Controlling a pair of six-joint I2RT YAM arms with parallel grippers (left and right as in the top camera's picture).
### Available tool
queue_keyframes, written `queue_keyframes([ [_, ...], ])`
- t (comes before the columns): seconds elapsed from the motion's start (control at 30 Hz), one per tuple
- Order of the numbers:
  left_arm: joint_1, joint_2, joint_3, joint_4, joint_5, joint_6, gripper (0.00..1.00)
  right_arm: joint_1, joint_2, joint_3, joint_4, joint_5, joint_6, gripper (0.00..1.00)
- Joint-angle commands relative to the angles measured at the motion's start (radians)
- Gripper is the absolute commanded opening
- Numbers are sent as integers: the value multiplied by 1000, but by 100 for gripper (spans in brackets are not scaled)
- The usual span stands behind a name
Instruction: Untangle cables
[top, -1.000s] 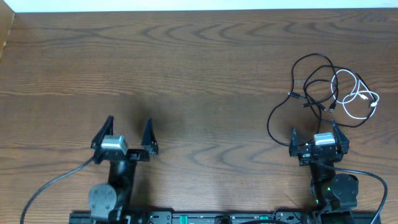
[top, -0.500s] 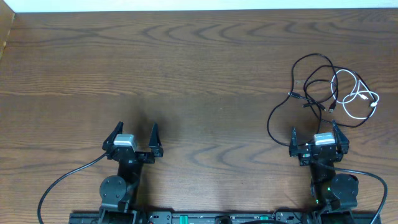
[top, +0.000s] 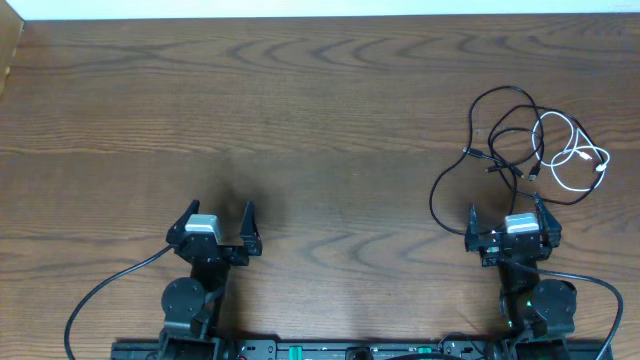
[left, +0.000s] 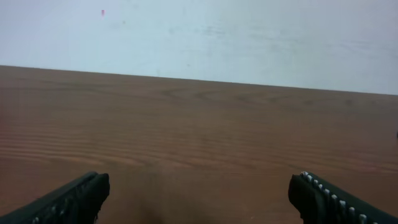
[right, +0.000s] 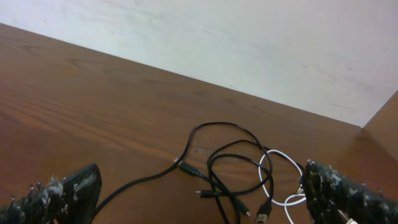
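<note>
**Cable pile on the right side, both arms with fingers wide**

Big wooden surface (top: 320, 100) fills most of the overhead view. The left arm (top: 190, 295) and right arm (top: 535, 305) both sit at its near edge, well apart from each other.

The left fingers (top: 247, 214) are spread wide over bare wood, and its wrist cam just shows wood running out to a pale wall (left: 199, 37). The right fingers (top: 471, 220) are spread wide too, not pinching anything.

The black cables (top: 510, 140) lie in a loose, looping heap on the right side of the surface, just beyond the right fingers and well away from the left arm. One black strand curves out of the heap and swings back past the right fingers, not touching them as far as I can see.

The white cable (top: 583, 157) is coiled at the heap's right edge and overlaps the black loops. Honestly can't tell from here if it's threaded through them or just lying on top. The little plugs are easy to make out in the right wrist cam.
</note>
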Motion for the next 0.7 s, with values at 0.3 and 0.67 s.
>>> queue_keyframes([
  [0.3, 95, -9, -11, -48, -14, 2, 98, 2, -8, -2, -4, -2, -8, 99],
  [0.67, 19, -9, -11, -48, -14, 2, 98, 2, -8, -2, -4, -2, -8, 99],
])
